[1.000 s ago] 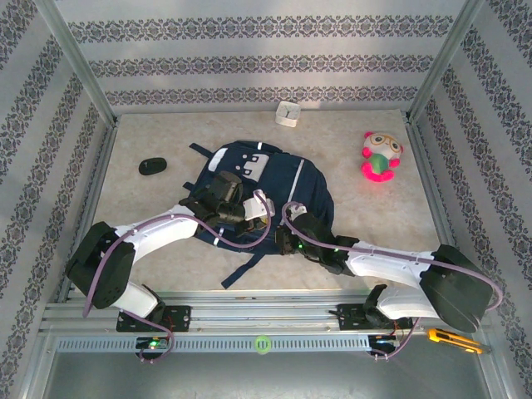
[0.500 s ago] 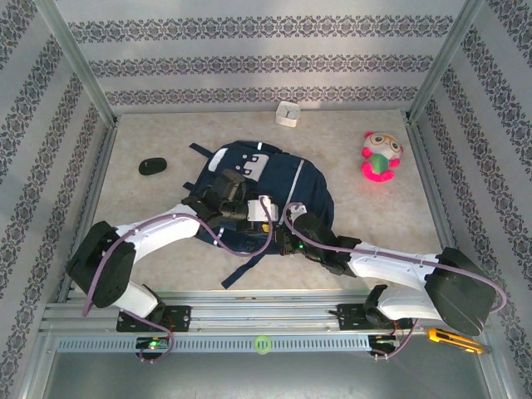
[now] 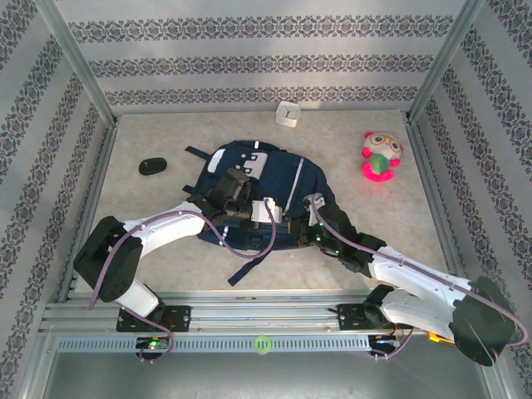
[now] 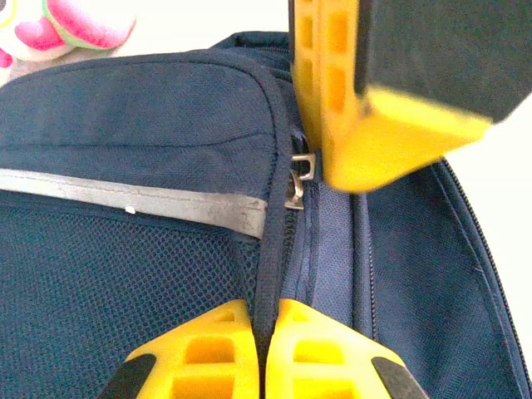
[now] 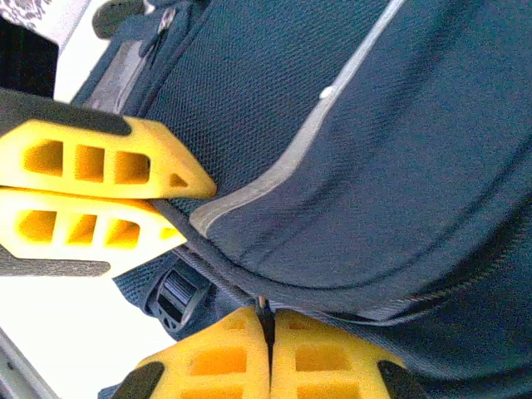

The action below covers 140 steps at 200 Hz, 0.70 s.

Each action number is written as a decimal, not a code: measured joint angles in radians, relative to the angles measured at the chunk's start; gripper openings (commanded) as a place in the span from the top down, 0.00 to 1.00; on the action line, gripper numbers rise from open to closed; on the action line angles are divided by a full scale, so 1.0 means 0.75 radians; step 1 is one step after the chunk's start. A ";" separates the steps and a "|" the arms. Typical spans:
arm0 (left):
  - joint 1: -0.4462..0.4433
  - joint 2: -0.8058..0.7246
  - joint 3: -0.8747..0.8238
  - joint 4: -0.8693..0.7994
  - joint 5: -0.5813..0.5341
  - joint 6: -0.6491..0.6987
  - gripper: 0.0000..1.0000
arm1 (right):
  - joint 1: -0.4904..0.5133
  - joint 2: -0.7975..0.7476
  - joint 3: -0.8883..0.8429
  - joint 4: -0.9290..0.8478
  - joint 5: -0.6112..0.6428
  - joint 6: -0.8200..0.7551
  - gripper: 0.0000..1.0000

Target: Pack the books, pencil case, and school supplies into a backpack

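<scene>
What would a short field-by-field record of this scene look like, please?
backpack: navy, lying flat mid-table
left gripper: shut, pinching the backpack's piped seam
right gripper: shut on the backpack's edge, close beside the left gripper
clock: at the table's far edge, outside the backpack
plush toy: far right, apart from the backpack
black oval object: left of the backpack
</scene>
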 measured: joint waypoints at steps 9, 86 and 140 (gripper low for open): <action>0.000 -0.001 0.000 -0.001 -0.001 0.001 1.00 | -0.042 -0.033 0.000 -0.021 -0.044 -0.011 1.00; 0.044 -0.021 -0.006 -0.094 0.000 -0.012 1.00 | -0.242 -0.061 -0.003 -0.196 -0.113 -0.102 1.00; 0.044 -0.025 -0.005 -0.093 0.004 -0.195 1.00 | -0.151 -0.097 -0.004 -0.176 -0.216 -0.051 0.64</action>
